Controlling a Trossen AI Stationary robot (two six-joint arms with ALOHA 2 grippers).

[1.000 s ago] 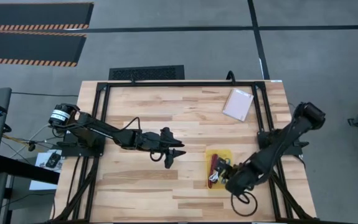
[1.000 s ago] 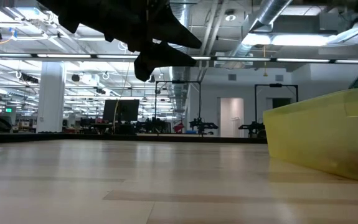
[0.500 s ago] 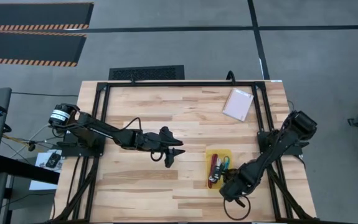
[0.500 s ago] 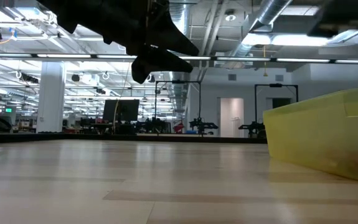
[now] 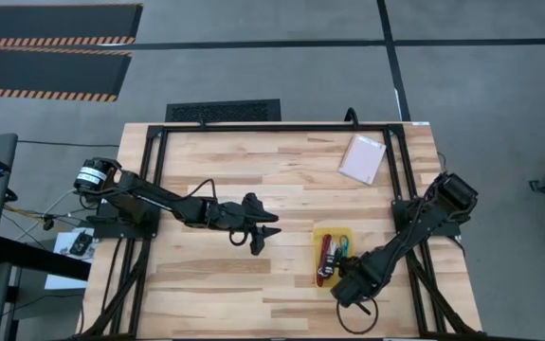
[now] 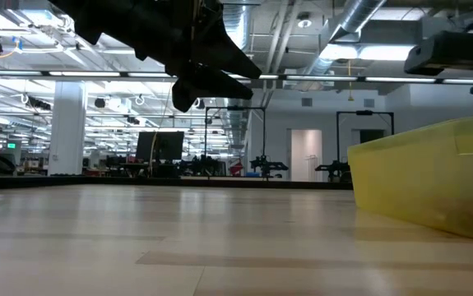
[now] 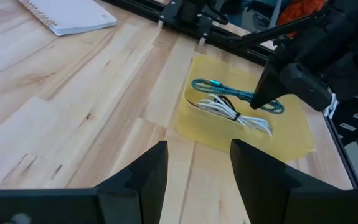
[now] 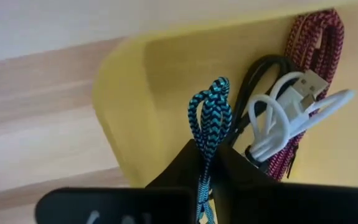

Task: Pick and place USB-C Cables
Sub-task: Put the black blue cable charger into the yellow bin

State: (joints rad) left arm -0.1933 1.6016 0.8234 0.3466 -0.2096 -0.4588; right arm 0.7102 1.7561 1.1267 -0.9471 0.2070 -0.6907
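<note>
The yellow tray (image 5: pixel 321 234) sits near the table's right near part and shows in the low view (image 6: pixel 417 181). The red cable (image 8: pixel 312 37), the black cable (image 8: pixel 263 71) and the white cable (image 8: pixel 291 102) lie inside it. My right gripper (image 5: pixel 341 270) stands at the tray's near end, shut on the teal cable (image 8: pixel 210 118). My left gripper (image 5: pixel 263 235) hovers open above the table's middle, left of the tray, touching nothing. Its wrist view looks across at the tray (image 7: pixel 210 134) and at my right gripper (image 7: pixel 266 93). My right gripper pinches the teal cable bundle between its two fingers (image 8: pixel 207 155), away from the looped end (image 8: pixel 215 93). The bundle runs forward from the fingers along them. In the left wrist view the teal cable (image 7: pixel 228 93) is held up in my right gripper's fingers above the white one.
A spiral notebook lies by the table's far right corner and shows in the left wrist view (image 7: pixel 73 15). A black frame runs along the table's edges. Bare wood lies between the two grippers and along the left half.
My right arm has come down and drawn back a little toward the table's near edge, so the tray's contents show more fully from above. The teal cable has come down to the tray. My left gripper has barely moved.
</note>
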